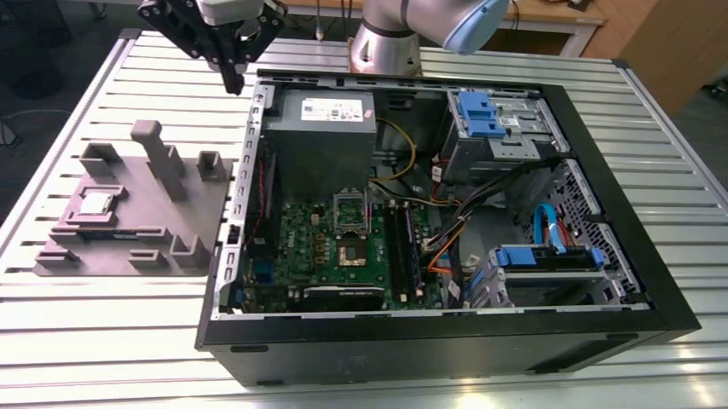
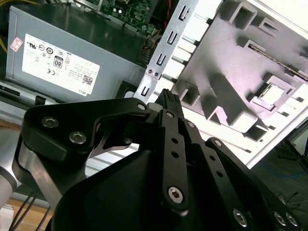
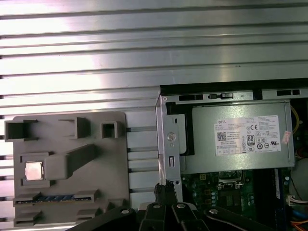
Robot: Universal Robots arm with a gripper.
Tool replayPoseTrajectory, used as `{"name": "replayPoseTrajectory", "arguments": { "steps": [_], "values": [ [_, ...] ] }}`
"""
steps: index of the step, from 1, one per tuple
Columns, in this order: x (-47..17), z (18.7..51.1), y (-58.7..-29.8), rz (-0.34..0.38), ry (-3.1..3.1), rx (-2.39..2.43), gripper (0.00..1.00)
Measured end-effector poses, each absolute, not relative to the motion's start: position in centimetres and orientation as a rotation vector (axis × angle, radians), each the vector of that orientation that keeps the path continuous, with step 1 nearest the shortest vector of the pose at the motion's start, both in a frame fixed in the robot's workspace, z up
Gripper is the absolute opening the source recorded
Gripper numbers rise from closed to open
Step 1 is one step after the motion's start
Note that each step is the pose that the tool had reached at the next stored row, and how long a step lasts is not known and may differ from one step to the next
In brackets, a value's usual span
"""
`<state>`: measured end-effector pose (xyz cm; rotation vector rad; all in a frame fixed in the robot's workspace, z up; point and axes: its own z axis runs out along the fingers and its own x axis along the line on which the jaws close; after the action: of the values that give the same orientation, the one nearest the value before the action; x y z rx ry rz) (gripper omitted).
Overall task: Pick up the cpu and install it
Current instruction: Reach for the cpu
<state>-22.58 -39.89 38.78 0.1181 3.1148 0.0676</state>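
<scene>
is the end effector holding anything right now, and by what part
Nothing held: the end effector is shut and empty; the cpu lies on the grey fixture.

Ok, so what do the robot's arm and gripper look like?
The arm is silver-grey and tubular, with rounded joints and a light blue cap. The gripper is matte black: bolted linkage bars with silver screw heads, tapering to a narrow tip.
</scene>
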Motion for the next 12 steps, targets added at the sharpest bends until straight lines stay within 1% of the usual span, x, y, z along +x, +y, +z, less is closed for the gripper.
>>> {"name": "replayPoseTrajectory", "arguments": {
  "steps": [12],
  "values": [
    [-22.90,38.79,-39.89,0.068,3.115,0.118,0.10]
  ]
}}
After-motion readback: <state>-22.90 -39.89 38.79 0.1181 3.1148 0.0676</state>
